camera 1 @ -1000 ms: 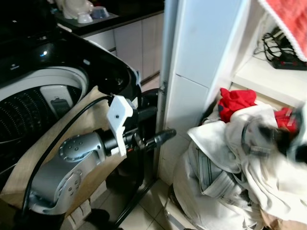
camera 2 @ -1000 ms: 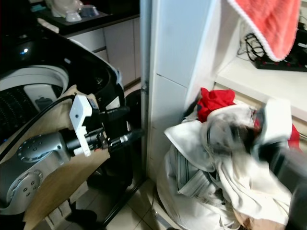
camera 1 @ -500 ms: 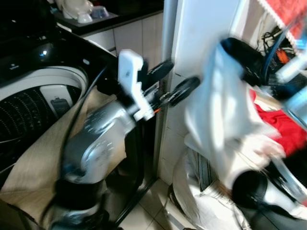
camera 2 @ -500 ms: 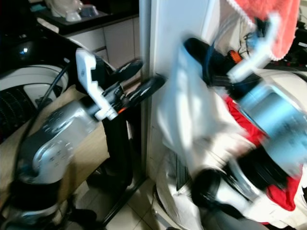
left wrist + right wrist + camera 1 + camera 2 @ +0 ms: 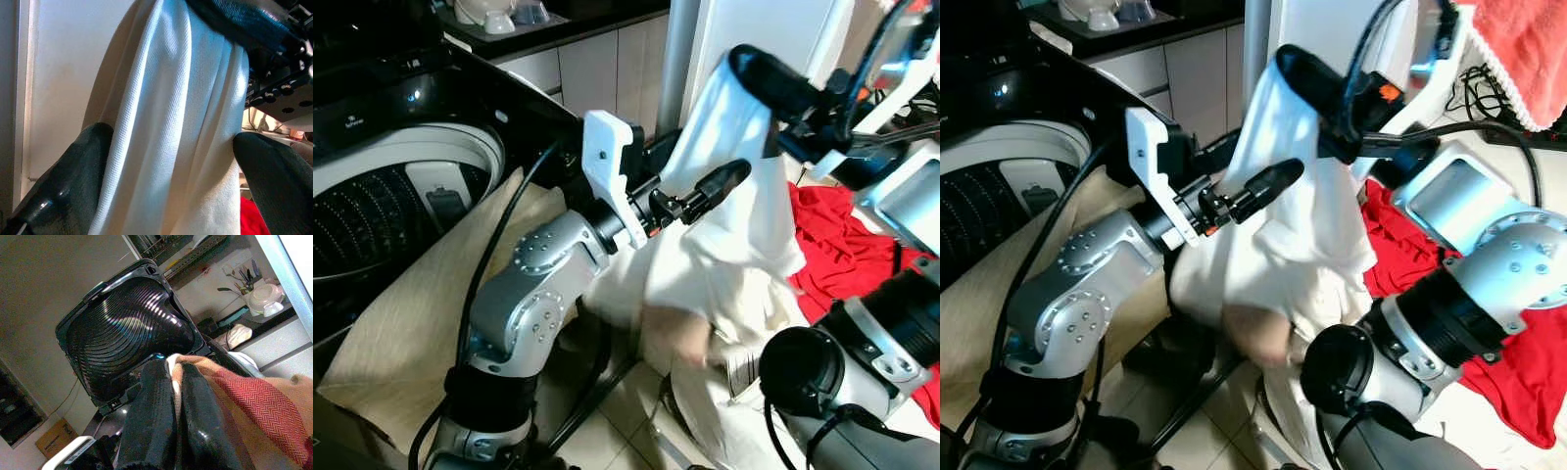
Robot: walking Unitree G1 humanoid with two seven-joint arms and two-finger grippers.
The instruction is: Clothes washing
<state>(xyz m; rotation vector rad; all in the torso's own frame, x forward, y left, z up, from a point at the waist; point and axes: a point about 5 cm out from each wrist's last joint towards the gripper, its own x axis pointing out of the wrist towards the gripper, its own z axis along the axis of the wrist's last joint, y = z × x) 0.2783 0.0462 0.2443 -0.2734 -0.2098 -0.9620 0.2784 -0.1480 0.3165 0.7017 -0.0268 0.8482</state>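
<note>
Two grippers now raised, right fingers (image 5: 1307,78) pinching white garment (image 5: 734,211), left fingers (image 5: 73,191) spread.

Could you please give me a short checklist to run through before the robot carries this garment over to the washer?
1. Right gripper clamped on the white garment: ok, fingers pinch the cloth.
2. Left gripper around the hanging garment: ok, open, one finger either side.
3. Garment lifted free of the laundry pile: cannot tell, its lower part is blurred.
4. Washer lid raised: ok.
5. Washer drum reachable: ok, open, though a beige cloth drapes its front edge.
6. Red garment left behind: ok, lying on the pile.
</note>
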